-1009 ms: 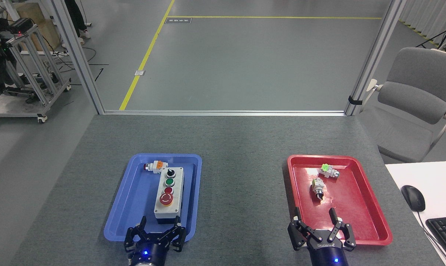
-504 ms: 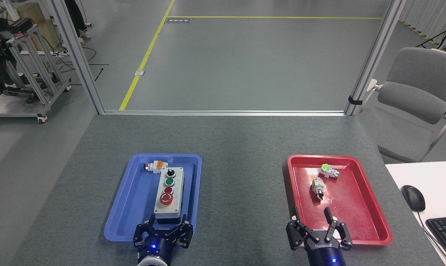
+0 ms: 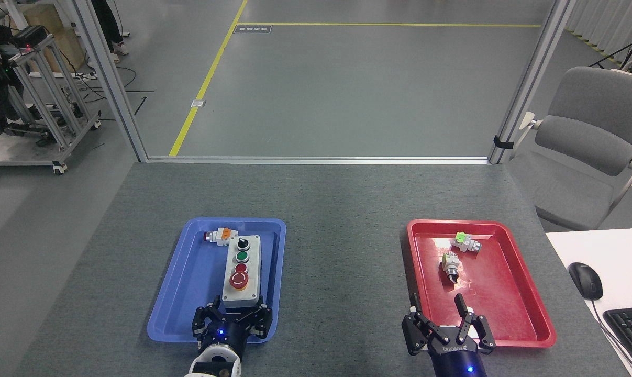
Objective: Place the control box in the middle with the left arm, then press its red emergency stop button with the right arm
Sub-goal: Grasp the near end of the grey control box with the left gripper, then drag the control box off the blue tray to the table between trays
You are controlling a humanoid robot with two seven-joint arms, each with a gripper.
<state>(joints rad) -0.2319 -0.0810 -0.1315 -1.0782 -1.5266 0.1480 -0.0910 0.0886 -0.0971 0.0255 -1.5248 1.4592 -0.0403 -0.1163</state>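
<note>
You are in the first step: the control box (image 3: 241,271) lies inside the blue tray (image 3: 190,283), not yet on the bare felt of the middle (image 3: 342,262). Your left gripper (image 3: 232,314) sits at the near end of the box, fingers spread to either side of its base — whether they have clamped on it cannot be told. Next, confirm the grip, lift clear of the tray rim and carry the box rightward. Your right gripper (image 3: 441,322) hangs open at the red tray (image 3: 525,314), well apart from the red emergency stop button (image 3: 239,281). Lettering on the right gripper body is too small to read.
</note>
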